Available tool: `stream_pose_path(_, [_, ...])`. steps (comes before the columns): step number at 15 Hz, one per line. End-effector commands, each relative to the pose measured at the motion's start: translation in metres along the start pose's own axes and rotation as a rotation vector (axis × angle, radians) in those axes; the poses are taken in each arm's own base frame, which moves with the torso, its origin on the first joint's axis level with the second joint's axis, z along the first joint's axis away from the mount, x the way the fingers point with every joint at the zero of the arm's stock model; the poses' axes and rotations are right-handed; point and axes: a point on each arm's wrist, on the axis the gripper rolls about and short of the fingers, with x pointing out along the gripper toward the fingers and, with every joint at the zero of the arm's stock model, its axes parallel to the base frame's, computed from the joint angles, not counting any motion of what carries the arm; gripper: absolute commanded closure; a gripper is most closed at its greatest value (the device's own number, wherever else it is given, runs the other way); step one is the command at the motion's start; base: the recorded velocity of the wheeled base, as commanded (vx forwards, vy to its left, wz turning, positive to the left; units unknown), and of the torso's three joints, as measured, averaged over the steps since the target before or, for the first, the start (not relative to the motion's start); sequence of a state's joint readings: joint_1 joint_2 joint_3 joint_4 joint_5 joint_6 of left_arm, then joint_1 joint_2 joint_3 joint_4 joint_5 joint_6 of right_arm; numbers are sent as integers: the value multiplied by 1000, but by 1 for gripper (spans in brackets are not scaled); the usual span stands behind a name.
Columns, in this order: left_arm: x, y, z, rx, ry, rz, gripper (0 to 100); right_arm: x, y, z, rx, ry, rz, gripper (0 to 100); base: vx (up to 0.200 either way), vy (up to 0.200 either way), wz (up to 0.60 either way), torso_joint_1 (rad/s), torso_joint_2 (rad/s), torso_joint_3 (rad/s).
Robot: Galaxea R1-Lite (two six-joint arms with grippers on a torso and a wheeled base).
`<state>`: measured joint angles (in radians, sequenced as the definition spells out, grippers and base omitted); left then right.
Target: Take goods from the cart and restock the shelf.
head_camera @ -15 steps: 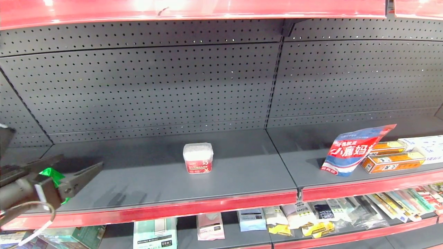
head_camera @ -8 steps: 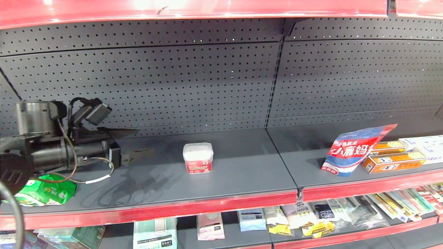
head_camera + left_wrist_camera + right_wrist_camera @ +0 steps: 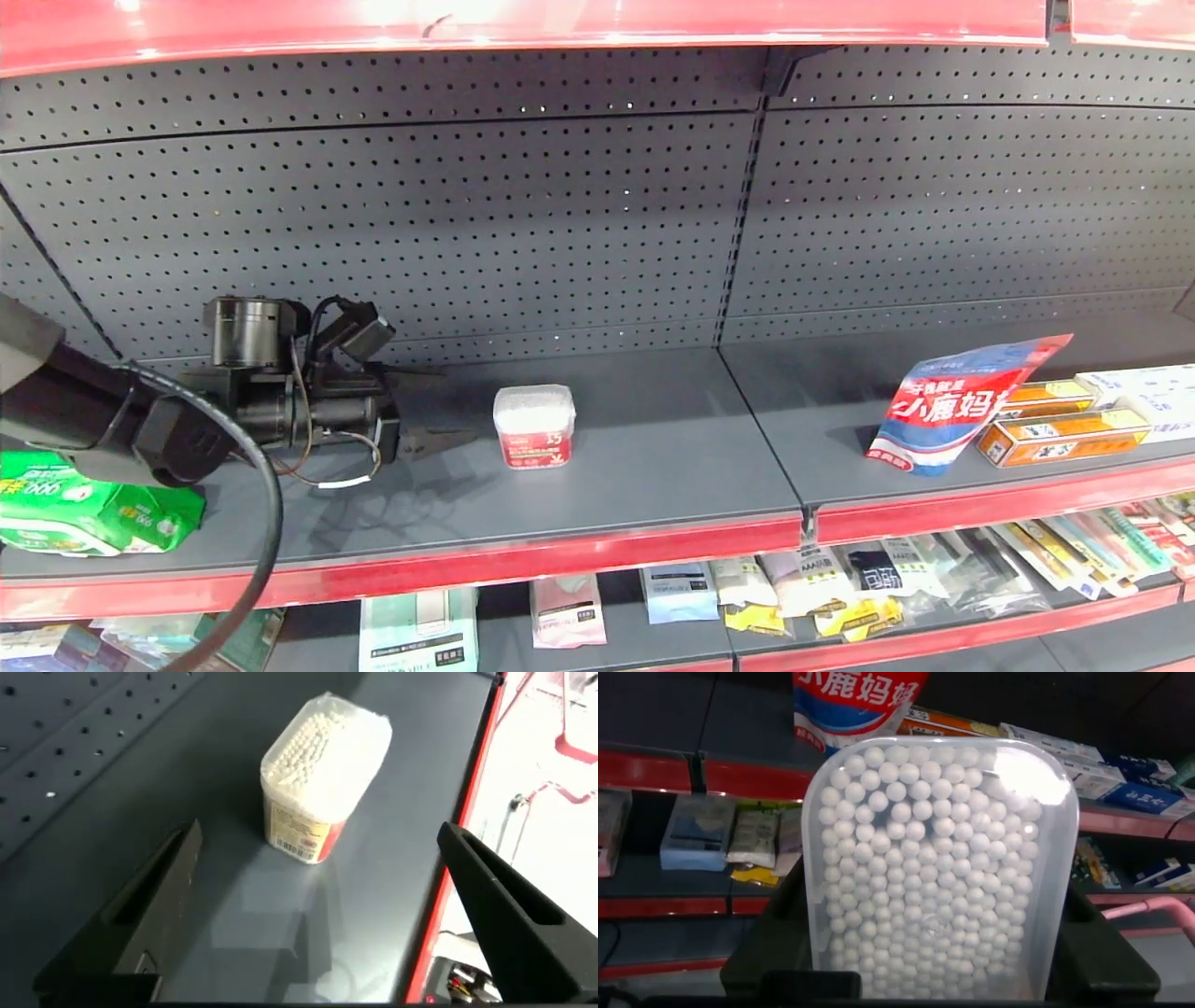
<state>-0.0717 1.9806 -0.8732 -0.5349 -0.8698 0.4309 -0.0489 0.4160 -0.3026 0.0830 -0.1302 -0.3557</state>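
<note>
Left hand point(image 3: 459, 403), jaws apart, now nearer cotton-swab tub point(image 3: 534, 427)

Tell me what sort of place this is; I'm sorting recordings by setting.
Most likely a shop aisle: a grey pegboard-backed shelf with a red front strip, a tub of cotton swabs standing on it, and packaged goods on the tier below.
</note>
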Motion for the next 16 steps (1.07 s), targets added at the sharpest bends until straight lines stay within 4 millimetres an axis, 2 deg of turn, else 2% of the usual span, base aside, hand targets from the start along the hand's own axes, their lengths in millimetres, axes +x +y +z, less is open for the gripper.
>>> stream_pose_path(1, [14, 6, -10, -15, 18, -23, 0, 1, 0, 0, -1, 6, 2, 100, 0, 0, 0, 0, 0, 0])
stream_pose_path(4, [33, 12, -13, 89, 13, -62, 0, 2, 2, -4, -9, 21, 6, 100, 0, 0, 0, 0, 0, 0])
stream_pose_path(7, [47, 15, -15, 106, 6, -91, 0, 3, 3, -7, -28, 33, -2, 100, 0, 0, 0, 0, 0, 0])
stream_pose_path(16, [67, 26, -28, 80, 23, -104, 0, 3, 3, -8, -43, 38, -2, 100, 0, 0, 0, 0, 0, 0])
